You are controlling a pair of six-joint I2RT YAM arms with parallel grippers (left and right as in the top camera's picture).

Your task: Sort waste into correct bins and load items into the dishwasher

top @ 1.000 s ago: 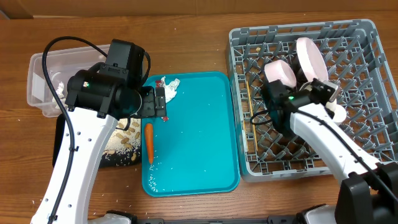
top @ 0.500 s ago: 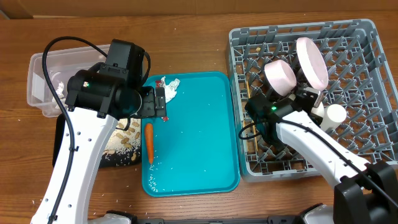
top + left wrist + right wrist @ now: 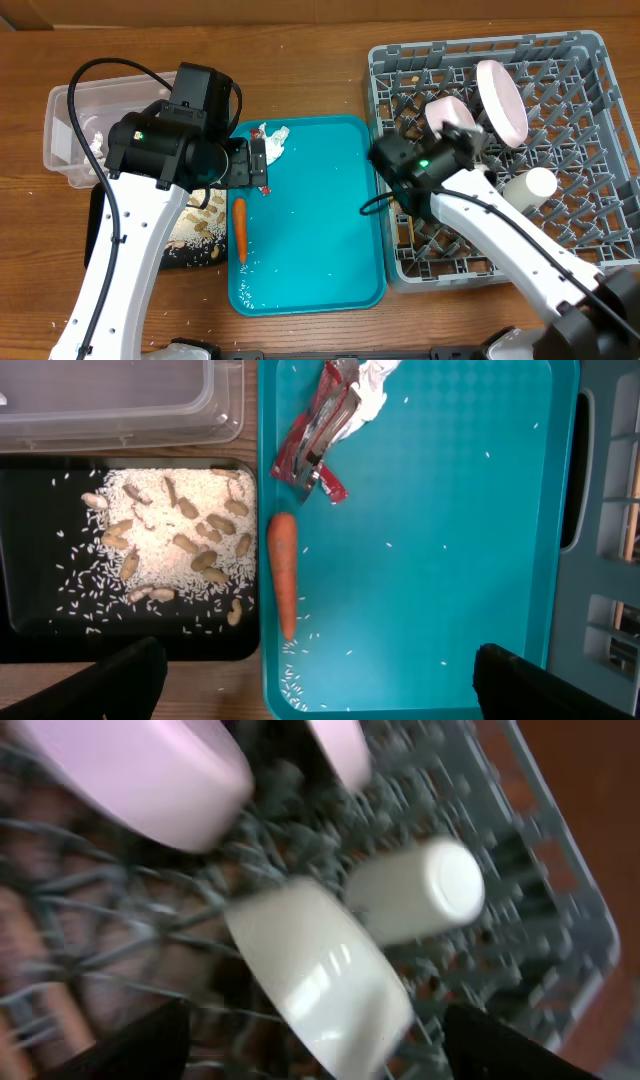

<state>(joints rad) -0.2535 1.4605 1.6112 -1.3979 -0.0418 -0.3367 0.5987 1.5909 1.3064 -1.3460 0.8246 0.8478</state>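
My left gripper [image 3: 320, 690] hangs open above the teal tray [image 3: 450, 560], nothing between its fingers. On the tray lie a carrot [image 3: 283, 570], a red wrapper [image 3: 318, 445] and a crumpled white tissue [image 3: 375, 374]. In the overhead view the left gripper [image 3: 262, 165] is over the tray's left edge, above the carrot [image 3: 240, 228]. My right gripper [image 3: 320, 1055] is open wide over the grey dishwasher rack [image 3: 590, 60], with a white bowl [image 3: 320, 975] resting in the rack between its fingers. A white cup [image 3: 420, 890] lies beside it. A pink bowl [image 3: 450, 118] and a pink plate [image 3: 500, 100] stand in the rack.
A black tray [image 3: 40, 630] with rice and peanuts sits left of the teal tray. A clear plastic bin [image 3: 70, 130] stands behind it. Loose rice grains [image 3: 300, 685] dot the teal tray's front corner. Thin wooden sticks [image 3: 408, 232] lie along the rack's left side.
The right arm has swung left across the rack and its jaws have gone from shut to open. The white cup stays lying in the rack. The left arm has not moved.
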